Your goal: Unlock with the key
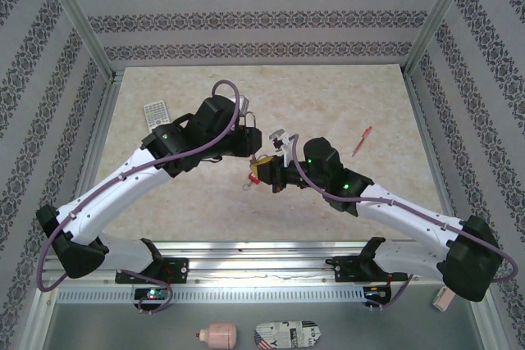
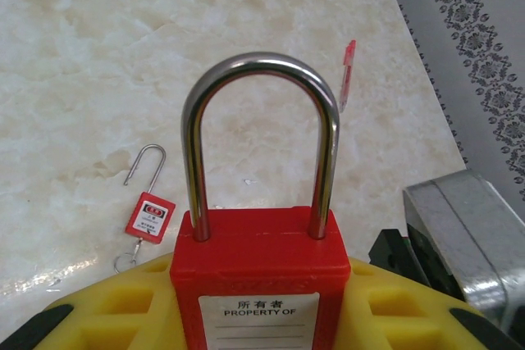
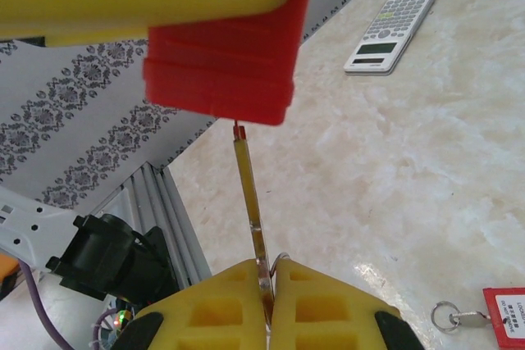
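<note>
The left gripper (image 2: 261, 317) clamps the red padlock (image 2: 258, 272) at its view's lower centre, shackle (image 2: 261, 67) closed. The right gripper (image 3: 267, 288) pinches the key (image 3: 250, 194), tip at the lock's underside. Keep the blade in line with the keyway, push straight, then turn.

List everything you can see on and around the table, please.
Padlock: one, red, silver shackle, gripped by left end effector.
Key: one, metal, in right end effector, tip at padlock's underside.
Small padlock: one, red, lying on table.
Calculator: one, white, table's far left.
Pen: one, red, table's right side.
Bottle: one, pink, below near rail.
Pouch: one, patterned, beside bottle.
End effectors: two, yellow fingers, both shut.
</note>
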Robot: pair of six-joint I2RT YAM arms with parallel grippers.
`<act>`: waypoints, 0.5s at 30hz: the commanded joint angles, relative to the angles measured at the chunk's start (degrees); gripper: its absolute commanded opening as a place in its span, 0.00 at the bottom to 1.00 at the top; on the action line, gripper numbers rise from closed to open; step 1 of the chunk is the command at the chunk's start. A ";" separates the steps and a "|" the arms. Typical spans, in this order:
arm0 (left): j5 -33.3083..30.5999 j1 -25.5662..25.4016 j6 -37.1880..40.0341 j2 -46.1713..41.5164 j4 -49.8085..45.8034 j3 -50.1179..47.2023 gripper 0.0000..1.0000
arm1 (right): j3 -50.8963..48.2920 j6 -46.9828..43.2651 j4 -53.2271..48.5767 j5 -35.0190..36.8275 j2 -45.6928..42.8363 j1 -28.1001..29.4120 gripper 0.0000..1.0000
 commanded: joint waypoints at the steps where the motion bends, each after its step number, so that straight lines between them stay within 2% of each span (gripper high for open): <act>1: -0.73 -1.26 -0.41 -1.25 2.27 -0.37 0.00 | 0.32 0.89 2.86 -0.93 -0.13 -0.38 0.00; 11: -2.05 -2.74 0.88 -0.58 1.16 -0.52 0.00 | 0.58 1.75 2.92 -1.83 -0.20 -1.39 0.00; 15: -4.83 -4.06 2.27 0.12 -0.40 0.51 0.00 | 0.20 2.76 3.56 -2.19 -0.13 -1.96 0.00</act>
